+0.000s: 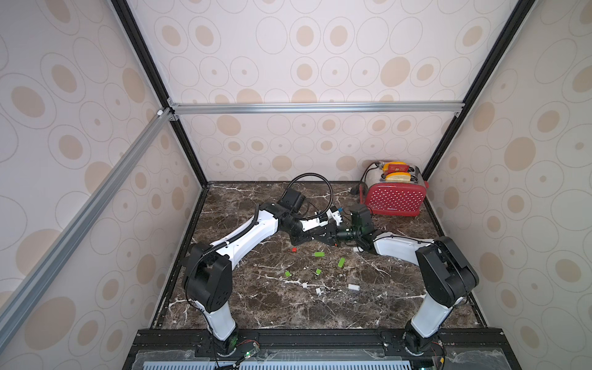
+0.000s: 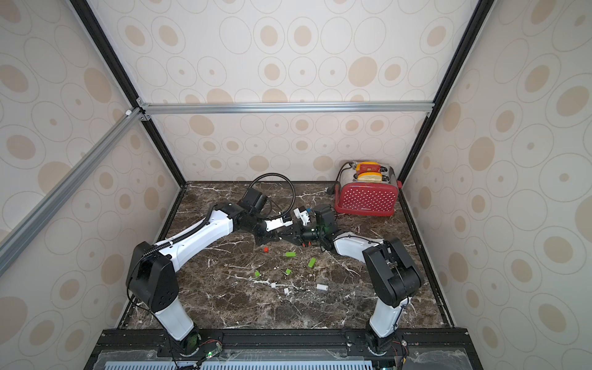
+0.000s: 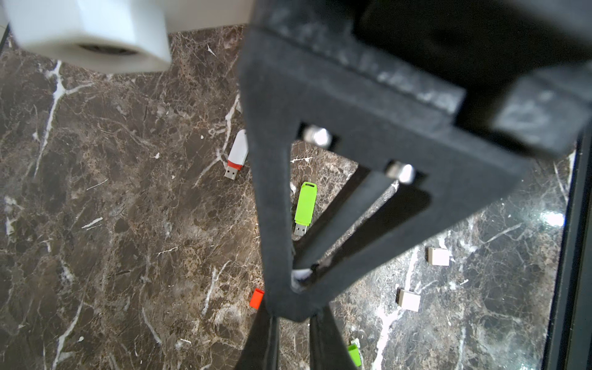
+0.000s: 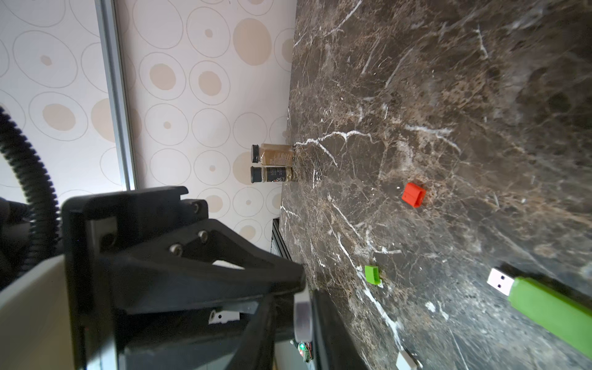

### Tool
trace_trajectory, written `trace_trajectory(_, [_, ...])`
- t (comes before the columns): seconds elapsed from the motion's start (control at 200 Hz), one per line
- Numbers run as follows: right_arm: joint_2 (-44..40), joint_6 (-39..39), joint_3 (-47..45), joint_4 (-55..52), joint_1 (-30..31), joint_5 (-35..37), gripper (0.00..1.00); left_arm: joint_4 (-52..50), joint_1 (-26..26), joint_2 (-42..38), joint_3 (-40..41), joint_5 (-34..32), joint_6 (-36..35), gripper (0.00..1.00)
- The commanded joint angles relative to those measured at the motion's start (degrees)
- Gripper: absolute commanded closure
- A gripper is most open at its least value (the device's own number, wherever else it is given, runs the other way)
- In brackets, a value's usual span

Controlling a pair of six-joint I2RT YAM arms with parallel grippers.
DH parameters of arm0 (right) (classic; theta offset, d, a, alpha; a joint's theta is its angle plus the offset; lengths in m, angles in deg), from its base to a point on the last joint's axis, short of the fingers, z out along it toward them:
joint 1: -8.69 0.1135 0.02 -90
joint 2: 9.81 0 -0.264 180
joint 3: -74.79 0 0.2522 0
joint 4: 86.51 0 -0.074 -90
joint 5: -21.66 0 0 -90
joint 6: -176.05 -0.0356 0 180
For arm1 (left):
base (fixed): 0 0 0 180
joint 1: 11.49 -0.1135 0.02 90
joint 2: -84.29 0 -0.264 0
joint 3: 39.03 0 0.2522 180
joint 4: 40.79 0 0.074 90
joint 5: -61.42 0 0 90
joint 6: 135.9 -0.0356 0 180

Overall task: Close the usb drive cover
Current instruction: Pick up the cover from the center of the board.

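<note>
Both grippers meet tip to tip above the middle of the marble table (image 1: 256,304). A small white usb piece (image 4: 302,315) sits between the fingers of my right gripper (image 4: 298,320), flat against one finger; drive or cover, I cannot tell. In the left wrist view the same white piece (image 3: 301,275) peeks through the right gripper's triangular finger frame. It lies at the tips of my left gripper (image 3: 296,333), whose fingers (image 3: 270,346) stand close together. In both top views the left gripper (image 1: 315,237) and the right gripper (image 1: 325,238) overlap.
Loose on the table: a red cover (image 1: 294,249), two open green drives (image 1: 319,254) (image 1: 341,262), green covers (image 1: 287,274), white covers (image 1: 353,287) and a white-red open drive (image 3: 237,157). A red toaster (image 1: 395,198) stands back right. Two spice bottles (image 4: 272,163) stand by the wall.
</note>
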Motion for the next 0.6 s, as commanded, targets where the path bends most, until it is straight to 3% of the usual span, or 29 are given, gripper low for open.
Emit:
trace_trajectory(0.0, [1.1, 0.5, 0.9, -0.1, 0.6, -0.7, 0.8, 0.2, 0.9, -0.7, -3.1, 2.0, 0.1, 0.87])
trace_trajectory(0.356, [1.0, 0.3, 0.7, 0.8, 0.5, -0.8, 0.95, 0.2, 0.9, -1.3, -2.2, 1.6, -0.1, 0.87])
trace_trajectory(0.591, [-2.0, 0.2, -1.1, 2.7, -1.7, -0.5, 0.98, -0.4, 0.0, -5.3, 1.0, 2.0, 2.4, 0.57])
